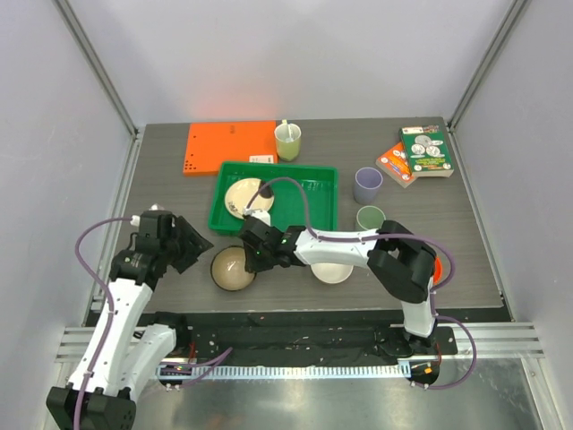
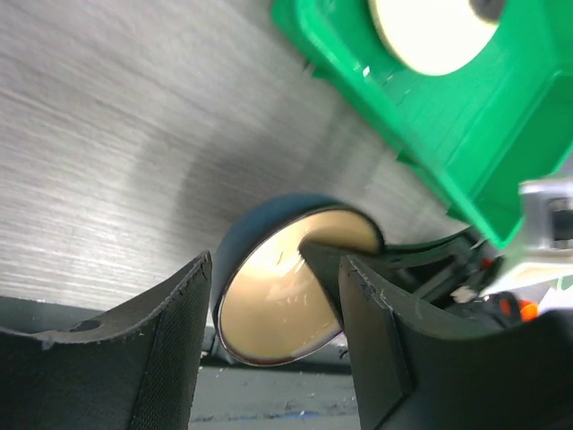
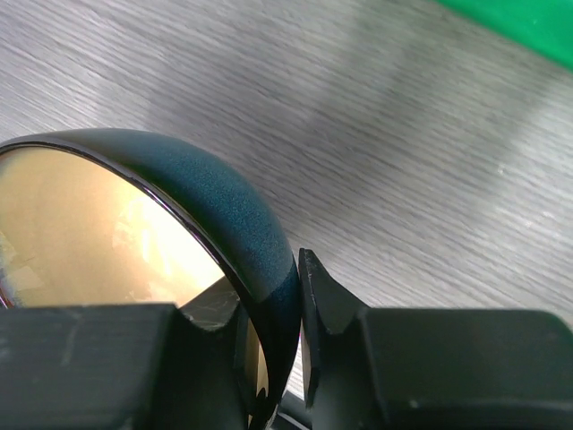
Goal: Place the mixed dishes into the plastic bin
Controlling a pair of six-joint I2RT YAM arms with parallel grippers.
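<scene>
The dark blue bowl [image 1: 232,268] with a tan inside sits in front of the green plastic bin [image 1: 322,204]. My right gripper [image 1: 257,253] is shut on its right rim, one finger inside and one outside; the right wrist view shows the gripper [image 3: 269,291] pinching the bowl's wall [image 3: 210,193]. In the left wrist view the bowl [image 2: 269,305] looks tilted. My left gripper [image 1: 193,240] is open and empty just left of the bowl. One cream plate [image 1: 248,194] lies in the bin. The white bowl [image 1: 332,272], orange-red bowl [image 1: 437,266], lavender cup [image 1: 367,185] and sage-green cup [image 1: 370,218] stand on the table.
An orange board [image 1: 230,146] and a yellow-green cup with a spoon [image 1: 287,141] stand behind the bin. Two boxes [image 1: 419,152] lie at the back right. My right arm stretches across the white bowl. The bin's corner [image 2: 430,152] shows in the left wrist view.
</scene>
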